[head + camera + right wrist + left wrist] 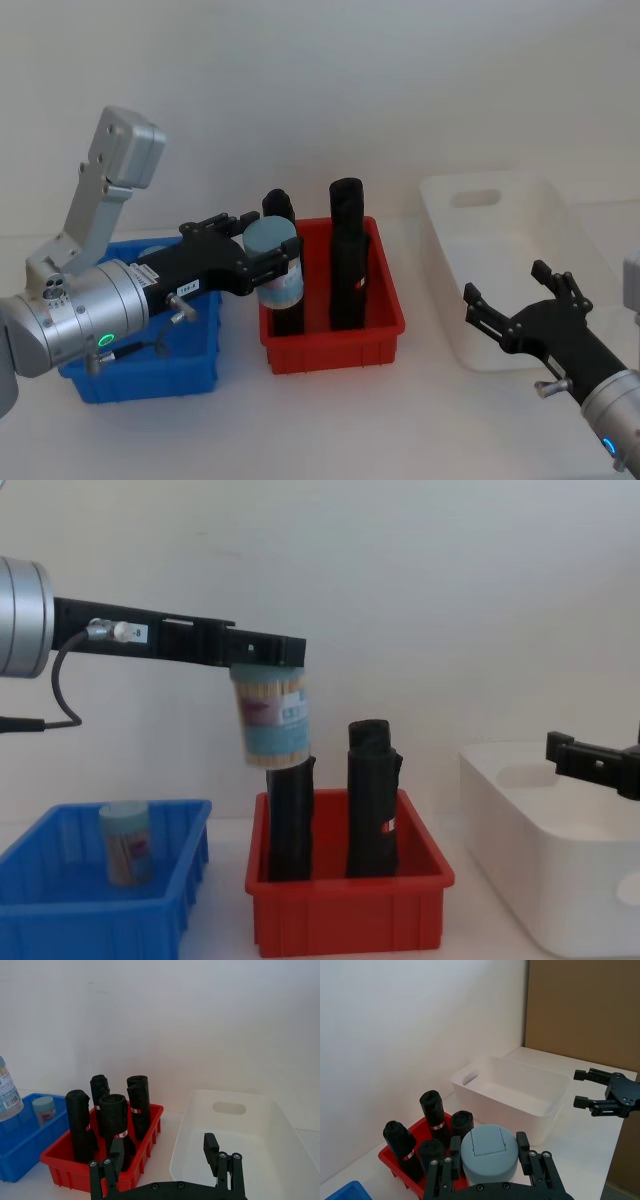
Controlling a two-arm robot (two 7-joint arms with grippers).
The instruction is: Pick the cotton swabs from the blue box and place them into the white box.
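Transit is the step in hand: the left gripper (pixel 266 246) is clamped on a tub of cotton swabs (pixel 272 718), its black fingers pinching the pale blue lid from both sides, so that the clear body with its tan sticks hangs free below the jaws. The tub is held upright in the air, clear of everything, and directly beneath it lies the near-left part of the red bin (pixel 335 346), where tall black rolls (pixel 347 250) stand close under the tub's base. Behind the left wrist, back along the arm, sits the blue box (pixel 150 381), with a second tub (pixel 127 841) standing upright inside it. Ahead of the fingertips, past the far side of the red bin, waits the white box (pixel 520 820), which looks bare inside.

The right gripper (pixel 510 286) hovers with its fingers spread wide and nothing between them, in front of the near wall of the white box, idle.

The next move probably calls for carrying the tub onward across the red bin at this height or higher, so its base clears the black rolls. Once the tub is over the white box's hollow, the left gripper would lower it and open. The right gripper stands close to that path and may need room
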